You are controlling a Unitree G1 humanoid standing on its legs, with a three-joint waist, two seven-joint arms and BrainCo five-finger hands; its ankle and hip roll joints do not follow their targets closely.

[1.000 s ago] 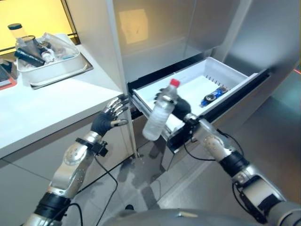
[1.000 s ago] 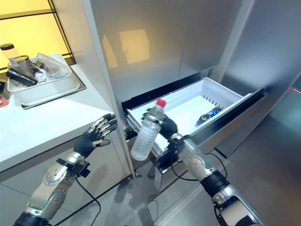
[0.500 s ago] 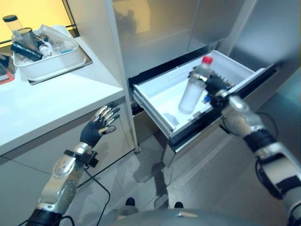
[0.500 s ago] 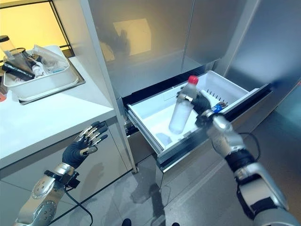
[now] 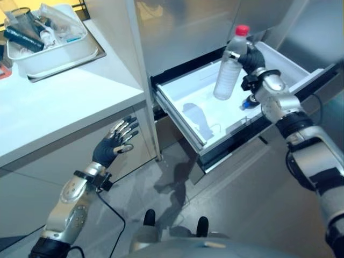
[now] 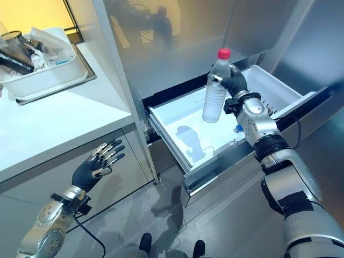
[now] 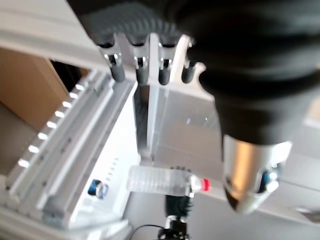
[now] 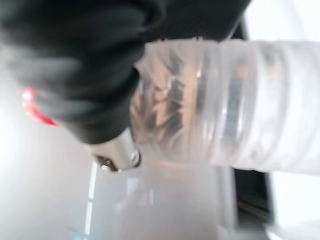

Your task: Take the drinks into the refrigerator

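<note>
Big steel fridge [image 6: 177,48] fills the back, doors shut up top, w/ its white pull-out drawer [image 6: 172,140] slid open low down toward the robot. Left of it a white counter [image 6: 48,123] runs along, carrying a white tub [image 6: 45,80] set on a metal tray [image 6: 80,80]; tub is stuffed w/ mixed clutter, incl. a dark bottle-like item and clear wrappers, can't tell more. Grey floor below. Drawer interior mostly bare white, w/ a small blue-and-dark can [image 5: 249,102] lying on its side near the front-right part, just under the right forearm. Right arm reaches in from the right, over the drawer's front edge. Right hand [image 6: 235,83] is clamped round a clear plastic water bottle [image 6: 215,91] w/ red cap [image 6: 223,53], fingers and thumb wrapped on the upper part below the neck; bottle hangs roughly upright, slightly tilted, cap up, held in the air above the drawer's middle, not touching the drawer floor. Right wrist view confirms dark fingers curled against the ribbed clear bottle wall. Left hand [image 5: 114,146] hovers low in front of the counter's cabinet face, well apart from drawer, fingers spread straight and relaxed, holding nothing.
</note>
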